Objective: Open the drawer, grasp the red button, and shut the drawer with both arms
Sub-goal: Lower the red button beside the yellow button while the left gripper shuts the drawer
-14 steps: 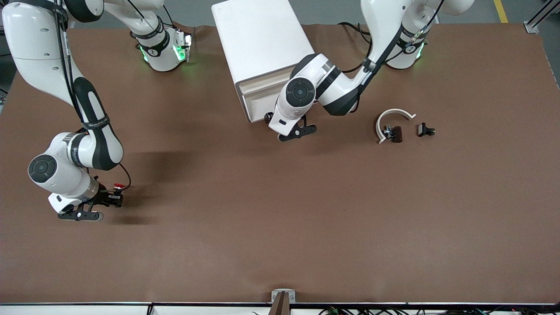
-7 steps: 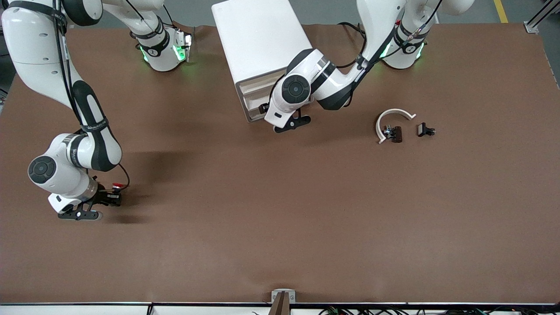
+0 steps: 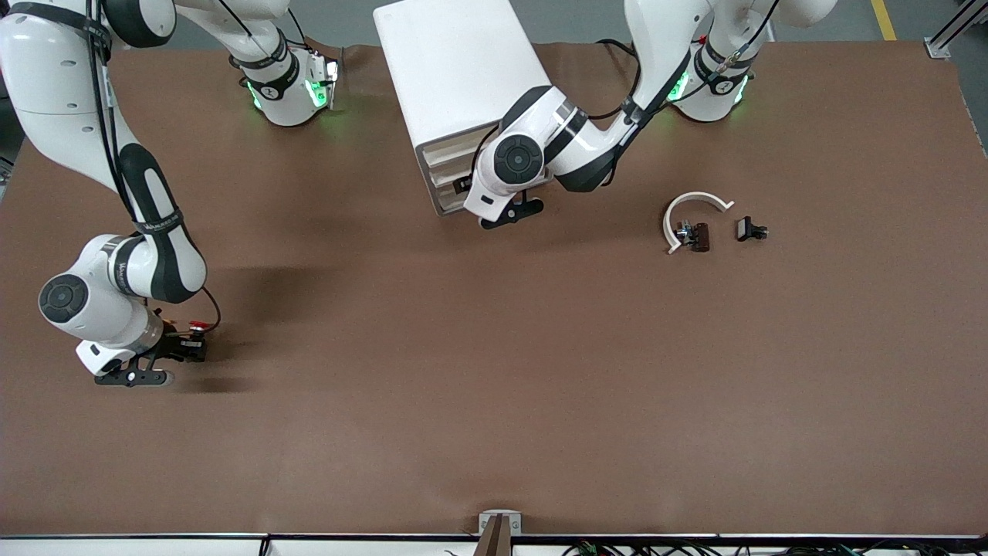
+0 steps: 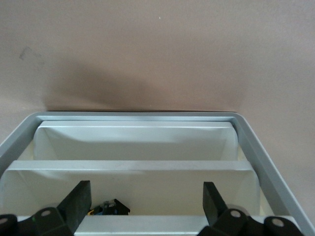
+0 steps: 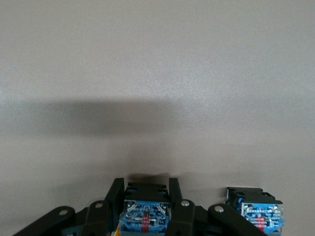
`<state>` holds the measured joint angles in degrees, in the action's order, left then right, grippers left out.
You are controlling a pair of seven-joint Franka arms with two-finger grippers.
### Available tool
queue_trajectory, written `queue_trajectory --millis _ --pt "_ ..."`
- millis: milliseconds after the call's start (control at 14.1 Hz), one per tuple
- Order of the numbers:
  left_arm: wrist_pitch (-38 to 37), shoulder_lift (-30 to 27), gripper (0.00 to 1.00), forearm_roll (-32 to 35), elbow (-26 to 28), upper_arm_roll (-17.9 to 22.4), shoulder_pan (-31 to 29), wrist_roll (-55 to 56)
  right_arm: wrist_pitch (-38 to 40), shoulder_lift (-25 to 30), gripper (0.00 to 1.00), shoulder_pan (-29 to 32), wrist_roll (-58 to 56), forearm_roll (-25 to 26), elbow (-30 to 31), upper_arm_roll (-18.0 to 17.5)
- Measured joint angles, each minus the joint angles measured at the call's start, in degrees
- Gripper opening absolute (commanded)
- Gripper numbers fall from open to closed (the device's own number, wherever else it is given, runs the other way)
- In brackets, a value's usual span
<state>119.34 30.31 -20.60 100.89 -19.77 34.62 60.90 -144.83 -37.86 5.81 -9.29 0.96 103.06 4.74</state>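
Observation:
The white drawer cabinet (image 3: 463,69) stands between the two arms' bases, its front (image 3: 441,177) facing the front camera. My left gripper (image 3: 467,185) is right at that front, open (image 4: 146,199), with its fingers (image 4: 78,199) wide on either side of a drawer edge. A small black and blue part (image 4: 109,208) lies inside that drawer. My right gripper (image 3: 189,347) hangs low over the table at the right arm's end, shut (image 5: 145,196) on the button (image 5: 145,215). Its red cap (image 3: 197,327) shows beside the fingers.
A second blue-based part (image 5: 253,210) shows close beside the held one; I cannot tell what it rests on. Toward the left arm's end lie a white curved piece (image 3: 695,202) and two small black parts (image 3: 695,235) (image 3: 751,229).
My left gripper has moved in toward the cabinet front, still open. The right arm has drifted slightly toward its end of the table with the button held.

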Motion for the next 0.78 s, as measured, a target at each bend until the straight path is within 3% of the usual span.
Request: queue_trajectory --millis 781 --pt "0.0 0.1 1.0 -0.1 0.0 -1.0 0.0 1.2 0.4 -0.3 0.0 0.9 0.0 0.0 0.6 0.0"
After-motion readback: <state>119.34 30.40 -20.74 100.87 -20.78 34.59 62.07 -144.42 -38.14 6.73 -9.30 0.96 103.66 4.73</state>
